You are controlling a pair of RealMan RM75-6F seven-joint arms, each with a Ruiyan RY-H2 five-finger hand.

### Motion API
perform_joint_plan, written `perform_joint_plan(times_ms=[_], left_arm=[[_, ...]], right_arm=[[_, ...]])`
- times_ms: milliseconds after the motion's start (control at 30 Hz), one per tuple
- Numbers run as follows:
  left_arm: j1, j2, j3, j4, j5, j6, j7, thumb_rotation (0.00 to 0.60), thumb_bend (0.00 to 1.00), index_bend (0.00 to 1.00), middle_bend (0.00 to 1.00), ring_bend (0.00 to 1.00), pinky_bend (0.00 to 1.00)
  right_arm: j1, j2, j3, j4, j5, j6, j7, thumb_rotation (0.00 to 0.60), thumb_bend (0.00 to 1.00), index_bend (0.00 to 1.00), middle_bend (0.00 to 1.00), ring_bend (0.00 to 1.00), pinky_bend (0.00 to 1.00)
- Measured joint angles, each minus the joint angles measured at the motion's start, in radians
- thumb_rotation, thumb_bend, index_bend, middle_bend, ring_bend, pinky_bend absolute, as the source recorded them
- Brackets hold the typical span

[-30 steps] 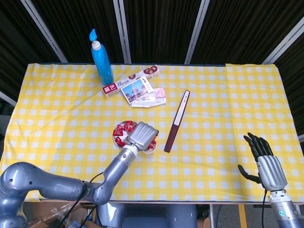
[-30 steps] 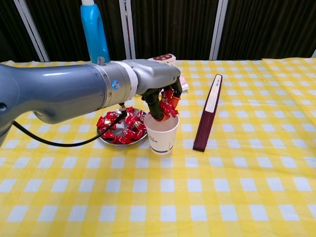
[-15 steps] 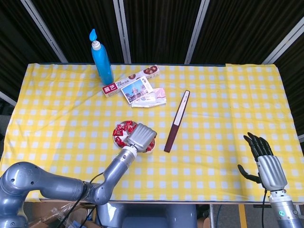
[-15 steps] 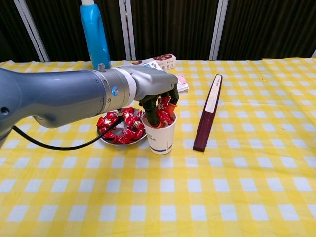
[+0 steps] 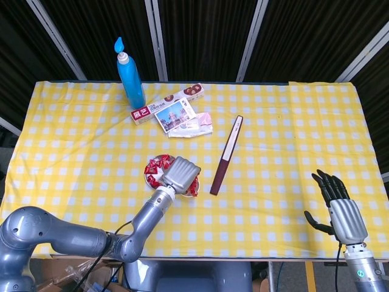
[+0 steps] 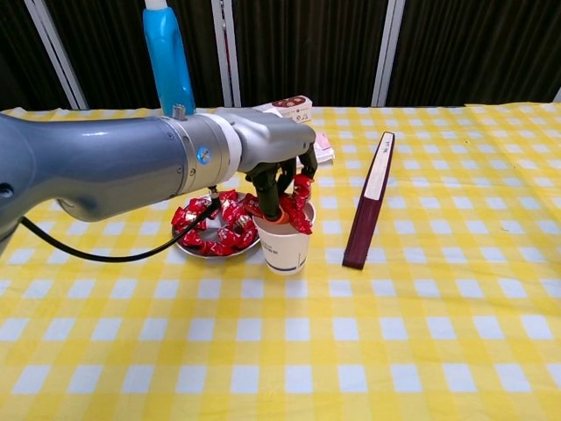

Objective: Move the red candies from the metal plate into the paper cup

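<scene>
- The right hand [image 5: 340,213] sits at the near right edge of the table, well apart from everything else, with its fingers spread and nothing in it.
- The paper cup [image 6: 286,244] stands upright on the yellow checked tablecloth [image 6: 421,333], just beside the metal plate [image 6: 197,249] on that plate's right.
- The left hand [image 6: 272,162] hangs directly over the cup's mouth, fingers pointing down towards the opening.
- Red candies [image 6: 295,210] hang at the fingertips and drape over the cup's rim; whether the fingers actually pinch them or they rest loose on the rim cannot be told.
- More red candies [image 6: 210,226] lie heaped on the metal plate, left of the cup and below the forearm.
- A dark red folded fan lies on the cloth right of the cup, near it but not touching.
- Farther back lie a photo card [image 5: 175,115] on a white packet [image 5: 196,125] and a long biscuit box [image 5: 167,103].
- A blue bottle [image 5: 130,75] stands upright at the far left.
</scene>
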Motion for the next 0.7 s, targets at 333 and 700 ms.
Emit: perform_joint_plan(times_ms=[333, 700], left_arm=[[-0.008, 0.016, 0.003, -0.008, -0.011, 0.008, 0.022, 0.600, 0.32, 0.54, 0.68, 0.82, 0.90], [-0.007, 0.023, 0.003, -0.012, -0.010, 0.014, 0.018, 0.600, 0.32, 0.54, 0.71, 0.82, 0.90]], right_arm=[[0.000, -0.001, 0.001, 0.001, -0.001, 0.002, 0.000, 0.600, 0.39, 0.00, 0.00, 0.00, 0.00], [0.000, -0.002, 0.001, 0.003, -0.004, 0.005, 0.002, 0.600, 0.39, 0.00, 0.00, 0.00, 0.00]])
